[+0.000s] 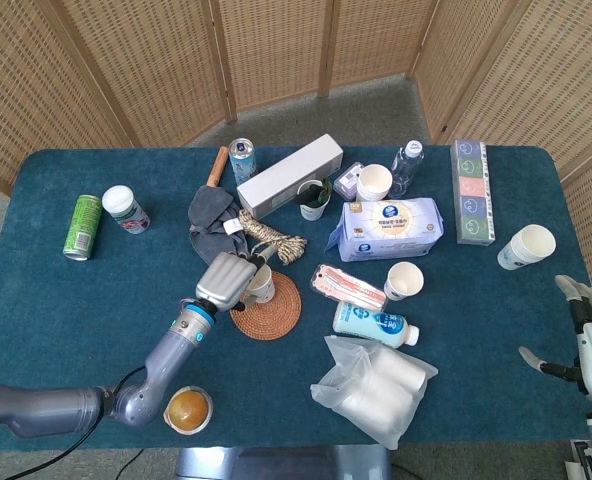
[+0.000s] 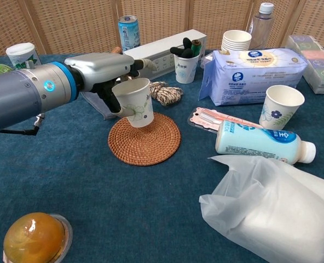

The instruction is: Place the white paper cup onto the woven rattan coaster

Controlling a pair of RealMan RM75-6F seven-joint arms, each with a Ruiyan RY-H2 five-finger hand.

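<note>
Left of the table's middle, the silver left hand (image 2: 104,68) wraps its fingers around the white paper cup with a faint floral print (image 2: 134,102), gripping around the middle of the wall so the base stays free for setting down. The cup hangs upright, tilted slightly, over the far-left part of the round woven rattan coaster (image 2: 144,137); whether its base touches the weave I cannot tell. At the blue table's near-right corner (image 1: 496,420), the right hand (image 1: 591,345) idles empty, fingers spread.
</note>
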